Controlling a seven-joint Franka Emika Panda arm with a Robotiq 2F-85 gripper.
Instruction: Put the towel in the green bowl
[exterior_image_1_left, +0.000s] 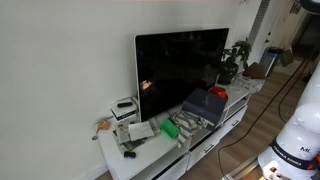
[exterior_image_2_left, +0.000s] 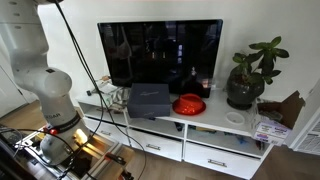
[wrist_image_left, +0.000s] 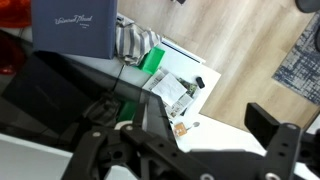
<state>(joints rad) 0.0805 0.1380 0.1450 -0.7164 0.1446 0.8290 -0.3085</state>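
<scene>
A grey-and-white striped towel (wrist_image_left: 130, 40) lies crumpled on the white TV stand (wrist_image_left: 215, 75), beside a dark blue box (wrist_image_left: 75, 25). It also shows in an exterior view (exterior_image_1_left: 190, 122). A green thing (wrist_image_left: 152, 60) lies right next to the towel. Its shape is unclear, so I cannot tell whether it is the green bowl. It also shows in an exterior view (exterior_image_1_left: 170, 129). My gripper (wrist_image_left: 215, 125) is open and empty, high above the stand's end, away from the towel. The gripper does not show in either exterior view.
A big black TV (exterior_image_2_left: 160, 50) stands at the back of the stand. A red hat (exterior_image_2_left: 189, 104) sits by the blue box (exterior_image_2_left: 148, 98), and a potted plant (exterior_image_2_left: 245, 85) stands at one end. Papers (wrist_image_left: 175, 90) and a small orange item (wrist_image_left: 181, 128) lie near the other end. Cables (exterior_image_2_left: 95, 95) hang by the arm.
</scene>
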